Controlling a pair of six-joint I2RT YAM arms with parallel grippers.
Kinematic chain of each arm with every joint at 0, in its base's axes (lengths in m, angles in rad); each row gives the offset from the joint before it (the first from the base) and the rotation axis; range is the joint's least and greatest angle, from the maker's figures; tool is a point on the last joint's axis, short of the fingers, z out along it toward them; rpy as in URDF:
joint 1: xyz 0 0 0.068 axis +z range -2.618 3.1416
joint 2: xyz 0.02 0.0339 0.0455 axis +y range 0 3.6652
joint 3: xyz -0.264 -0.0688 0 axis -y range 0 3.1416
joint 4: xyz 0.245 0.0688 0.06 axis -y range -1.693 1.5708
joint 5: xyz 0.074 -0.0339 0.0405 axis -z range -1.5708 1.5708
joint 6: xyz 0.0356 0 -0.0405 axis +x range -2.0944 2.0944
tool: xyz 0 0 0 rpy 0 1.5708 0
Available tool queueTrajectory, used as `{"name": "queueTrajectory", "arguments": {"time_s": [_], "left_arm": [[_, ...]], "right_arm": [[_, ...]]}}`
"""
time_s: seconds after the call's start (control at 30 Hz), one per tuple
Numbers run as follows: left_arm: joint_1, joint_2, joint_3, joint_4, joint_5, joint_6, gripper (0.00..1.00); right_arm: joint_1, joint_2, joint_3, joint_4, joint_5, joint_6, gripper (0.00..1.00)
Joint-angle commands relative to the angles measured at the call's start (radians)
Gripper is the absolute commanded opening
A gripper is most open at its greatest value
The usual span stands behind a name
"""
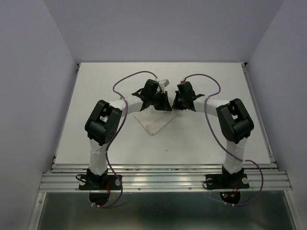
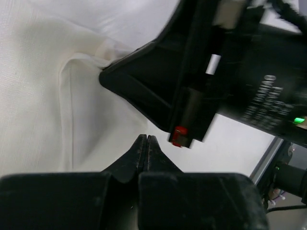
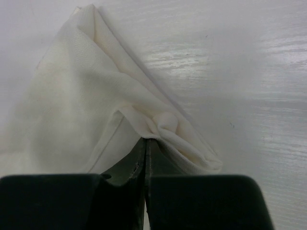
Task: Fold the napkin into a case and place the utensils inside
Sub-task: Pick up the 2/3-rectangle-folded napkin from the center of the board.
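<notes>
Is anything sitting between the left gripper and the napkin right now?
Nothing visible does. The left gripper, shut, sits directly over the napkin. The right gripper sits close beside it, shut on a bunched napkin fold, so it is the only thing to mind.

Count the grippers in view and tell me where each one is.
2. The left gripper is shut above the napkin, near its far edge. The right gripper is close beside it, shut on a bunched fold of the napkin. None seems hidden.
</notes>
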Motion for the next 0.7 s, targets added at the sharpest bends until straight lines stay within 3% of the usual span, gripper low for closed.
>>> {"name": "queueTrajectory", "arguments": {"time_s": [0.0, 0.67], "left_arm": [[0.001, 0.034, -0.023, 0.095, -0.002, -0.048, 0.0], [0.019, 0.09, -0.106, 0.127, -0.044, -0.053, 0.0]], "right_arm": [[-0.008, -0.009, -0.03, -0.008, -0.007, 0.006, 0.01], [-0.035, -0.127, -0.073, -0.006, -0.075, 0.012, 0.02]]}}
